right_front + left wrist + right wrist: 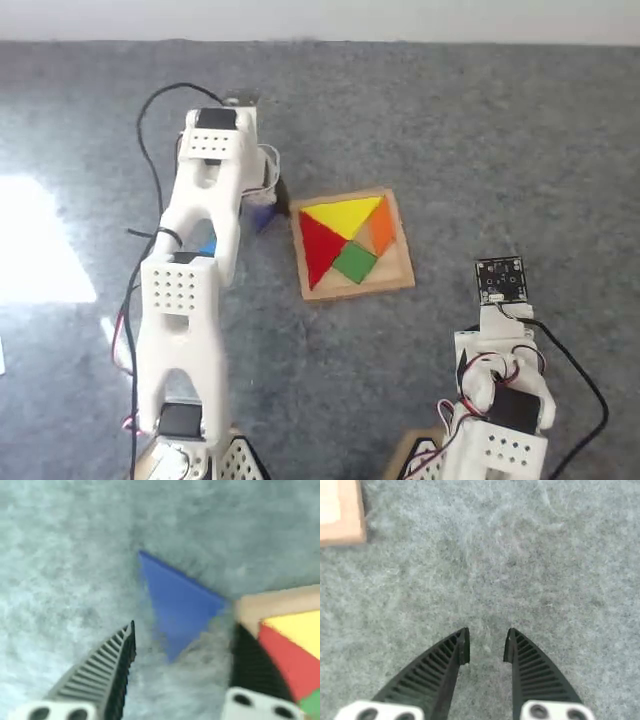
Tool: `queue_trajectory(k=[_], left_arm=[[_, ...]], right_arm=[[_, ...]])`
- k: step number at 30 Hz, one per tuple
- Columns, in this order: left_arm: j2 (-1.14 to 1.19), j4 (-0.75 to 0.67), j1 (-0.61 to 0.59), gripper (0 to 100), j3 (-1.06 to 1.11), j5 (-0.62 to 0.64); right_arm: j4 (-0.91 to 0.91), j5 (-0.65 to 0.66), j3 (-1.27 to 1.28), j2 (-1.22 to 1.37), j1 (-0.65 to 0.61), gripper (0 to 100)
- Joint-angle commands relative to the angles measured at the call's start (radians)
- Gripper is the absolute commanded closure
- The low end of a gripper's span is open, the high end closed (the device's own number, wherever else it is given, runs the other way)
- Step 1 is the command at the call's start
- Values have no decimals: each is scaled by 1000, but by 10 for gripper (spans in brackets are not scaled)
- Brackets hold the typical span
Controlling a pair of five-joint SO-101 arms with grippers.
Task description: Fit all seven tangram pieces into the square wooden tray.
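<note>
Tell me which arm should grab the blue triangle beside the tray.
Left. The left pincer hangs open right over the blue triangle, which lies just off the tray corner. The right pincer sits over bare grey table, away from that piece.

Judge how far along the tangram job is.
Done: a yellow triangle, red triangle, green square and orange piece lie in the tray. In hand: the left gripper, open, straddles a blue triangle on the table by the tray's corner. Left: that triangle and the rest; part of the tray is bare. The right gripper hangs open over the table.
</note>
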Motion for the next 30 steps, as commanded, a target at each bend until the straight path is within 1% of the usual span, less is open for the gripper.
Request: queue_trajectory(k=[1, 4, 6, 10, 15, 19, 24, 30], left_arm=[[-18, 17, 55, 652, -71, 118], [-18, -11, 75, 652, -71, 212], [-18, -38, 74, 651, -65, 244], [3, -52, 49, 651, -71, 242], [14, -60, -18, 651, -76, 242], [17, -31, -51, 651, -147, 219], [57, -25, -34, 651, -191, 138], [146, -28, 15, 651, -194, 118]], right_arm=[[-4, 11, 17, -8, -10, 862], [-4, 11, 17, -8, -10, 863], [-2, 11, 17, -8, -10, 863], [-2, 11, 17, -8, -10, 863], [-2, 11, 17, -8, -10, 861], [-2, 11, 17, -8, -10, 861], [-2, 11, 17, -8, -10, 861], [-2, 11, 17, -8, -10, 862]])
